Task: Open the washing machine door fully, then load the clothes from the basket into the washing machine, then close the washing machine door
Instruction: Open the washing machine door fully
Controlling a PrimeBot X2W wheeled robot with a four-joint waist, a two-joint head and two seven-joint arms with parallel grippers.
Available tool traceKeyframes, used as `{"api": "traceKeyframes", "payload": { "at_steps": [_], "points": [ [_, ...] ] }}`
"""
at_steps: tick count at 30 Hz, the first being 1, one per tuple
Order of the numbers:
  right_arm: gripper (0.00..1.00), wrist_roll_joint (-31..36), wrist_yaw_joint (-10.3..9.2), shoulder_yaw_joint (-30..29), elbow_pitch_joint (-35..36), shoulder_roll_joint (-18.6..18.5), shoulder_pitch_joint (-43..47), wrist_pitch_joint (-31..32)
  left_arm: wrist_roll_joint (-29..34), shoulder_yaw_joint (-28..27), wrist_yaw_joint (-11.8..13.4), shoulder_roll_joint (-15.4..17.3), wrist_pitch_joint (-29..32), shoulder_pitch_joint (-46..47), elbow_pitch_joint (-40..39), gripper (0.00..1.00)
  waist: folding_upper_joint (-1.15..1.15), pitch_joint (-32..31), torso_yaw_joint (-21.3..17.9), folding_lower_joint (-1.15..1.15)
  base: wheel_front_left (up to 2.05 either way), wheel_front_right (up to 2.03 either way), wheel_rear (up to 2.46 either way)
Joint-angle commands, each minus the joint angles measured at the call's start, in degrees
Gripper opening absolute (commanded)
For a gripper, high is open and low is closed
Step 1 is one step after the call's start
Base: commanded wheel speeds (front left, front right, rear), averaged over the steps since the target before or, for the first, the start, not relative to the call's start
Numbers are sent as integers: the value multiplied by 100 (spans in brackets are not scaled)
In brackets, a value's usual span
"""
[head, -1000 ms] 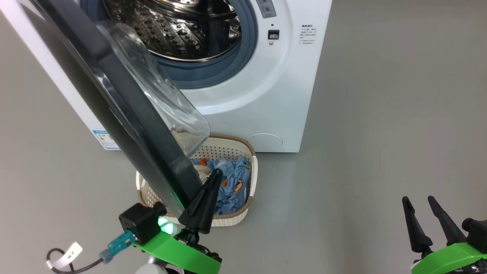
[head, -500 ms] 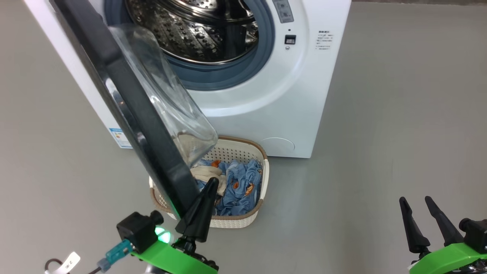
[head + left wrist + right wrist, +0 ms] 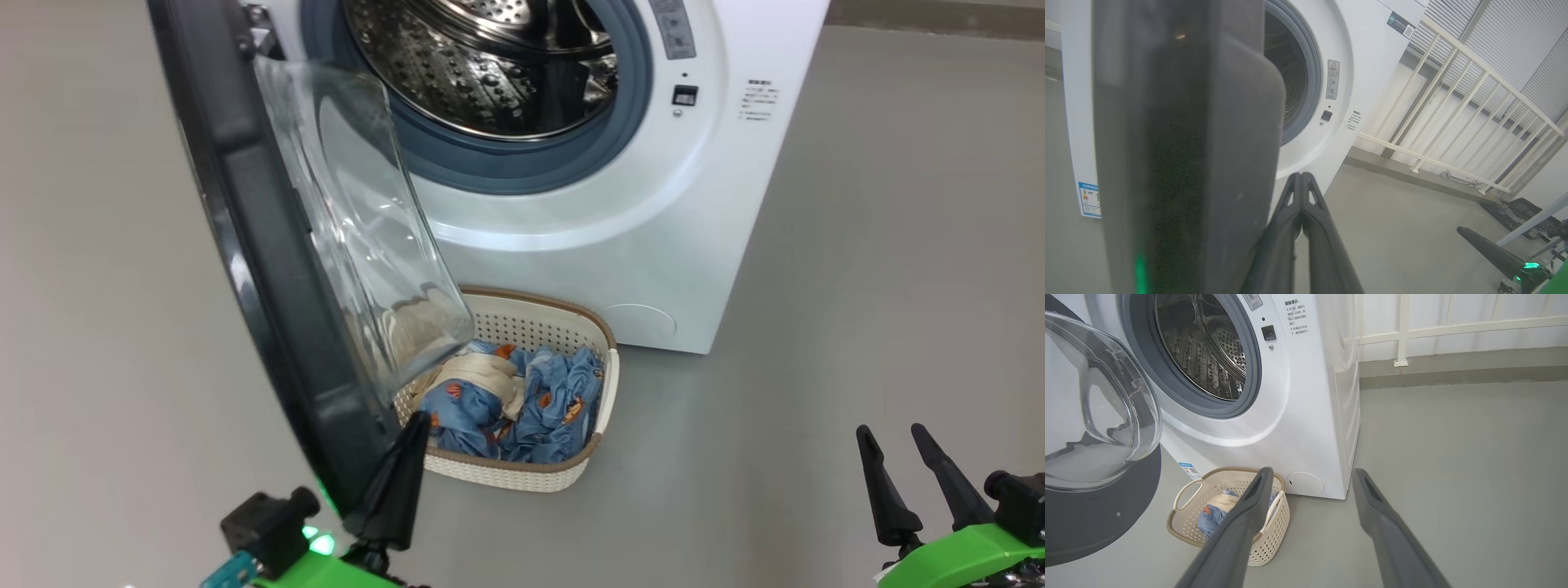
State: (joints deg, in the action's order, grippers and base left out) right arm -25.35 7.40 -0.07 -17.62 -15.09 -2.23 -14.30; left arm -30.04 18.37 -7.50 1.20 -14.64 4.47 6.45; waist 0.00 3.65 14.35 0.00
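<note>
Washer (image 3: 571,245), blue sticker (image 3: 1088,199), print (image 3: 1295,316) possibly Chinese

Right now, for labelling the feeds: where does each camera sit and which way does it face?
Head view: on the head, looking down at the washing machine, open door and basket; shut left gripper lower left, open right gripper lower right.
Left wrist view: on that wrist, looking along its shut fingers past the door's rim to the drum.
Right wrist view: on that wrist, looking between its open fingers at drum and basket.
Shared: head and right wrist views both show the clothes in the basket.
</note>
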Motion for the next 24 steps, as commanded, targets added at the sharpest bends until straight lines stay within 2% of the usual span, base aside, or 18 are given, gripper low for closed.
{"api": "traceKeyframes", "payload": {
  "at_steps": [1,9,18,24],
  "points": [
    [100,-31,9,138,114,-118,20,-70,49,-383,160,189,-36,-28,-148,0,0,-50,111,0,0,0,0],
    [100,-33,9,146,106,-80,23,-70,78,-765,445,378,-36,-257,-382,0,0,-82,306,0,0,0,0],
    [100,-39,9,203,101,-44,2,-70,22,-1347,795,660,-34,-257,-281,0,0,-44,380,0,0,0,0],
    [100,-47,9,202,108,-61,-8,-70,1,-1697,916,822,-35,-181,-207,0,0,22,384,0,0,0,0]
  ]
}}
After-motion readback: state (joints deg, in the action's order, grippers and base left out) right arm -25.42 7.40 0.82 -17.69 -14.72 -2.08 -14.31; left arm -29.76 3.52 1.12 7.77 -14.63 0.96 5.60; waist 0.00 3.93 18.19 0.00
